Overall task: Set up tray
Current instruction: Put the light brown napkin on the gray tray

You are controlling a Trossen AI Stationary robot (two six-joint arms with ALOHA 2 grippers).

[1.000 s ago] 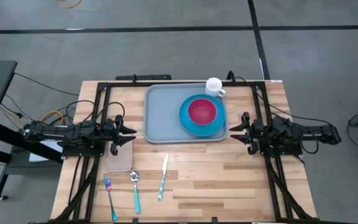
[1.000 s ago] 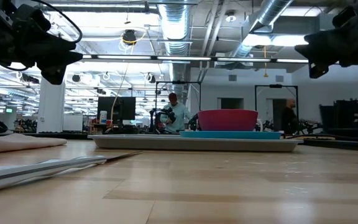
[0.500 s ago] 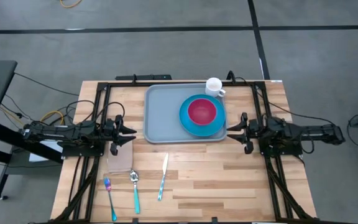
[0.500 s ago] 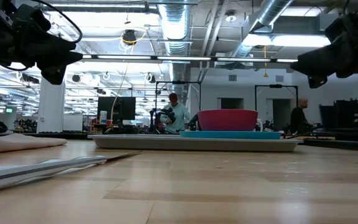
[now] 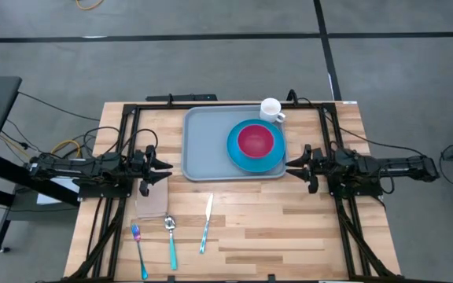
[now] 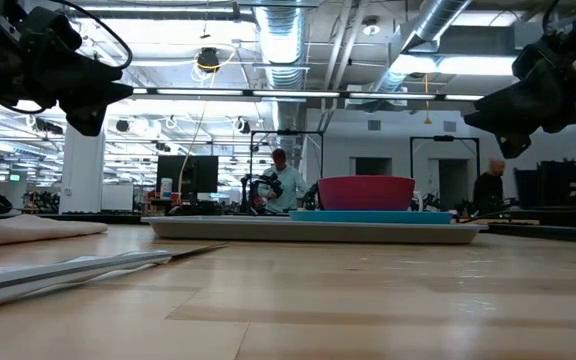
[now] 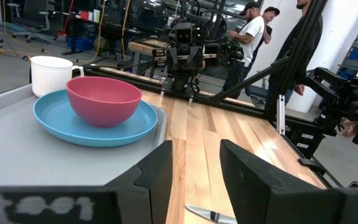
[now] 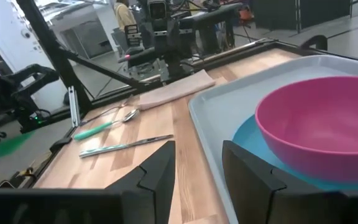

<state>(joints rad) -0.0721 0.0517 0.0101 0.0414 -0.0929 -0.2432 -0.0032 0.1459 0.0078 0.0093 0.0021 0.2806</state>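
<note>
We see the large flat grey-blue plastic tray (image 5: 211, 145) w/ raised rim lying at the far centre of the light wooden slatted table (image 5: 274, 228), between the two arms. On its right half sits a round bright-blue plate (image 5: 255, 148) carrying a pink-red bowl (image 5: 255, 140); a white mug (image 5: 270, 109) stands at the tray's far right corner, touching or just on the rim, we can't tell which. The left gripper (image 5: 163, 167) hangs just beside the tray's left edge, above the table, fingers apart w/ nothing between them. The right gripper (image 5: 296, 163) hangs just off the tray's right edge near the plate, fingers also apart & empty. On the near-left part of the table lies a beige folded cloth napkin (image 5: 152, 202); nearer still, side by side: a fork w/ a blue-purple handle (image 5: 138, 250), a metal spoon w/ a teal handle (image 5: 171, 240), and a metal knife w/ a teal handle (image 5: 206, 223), all well apart from the tray. In the low view a person (image 6: 286, 184) shows in the room behind the table
</note>
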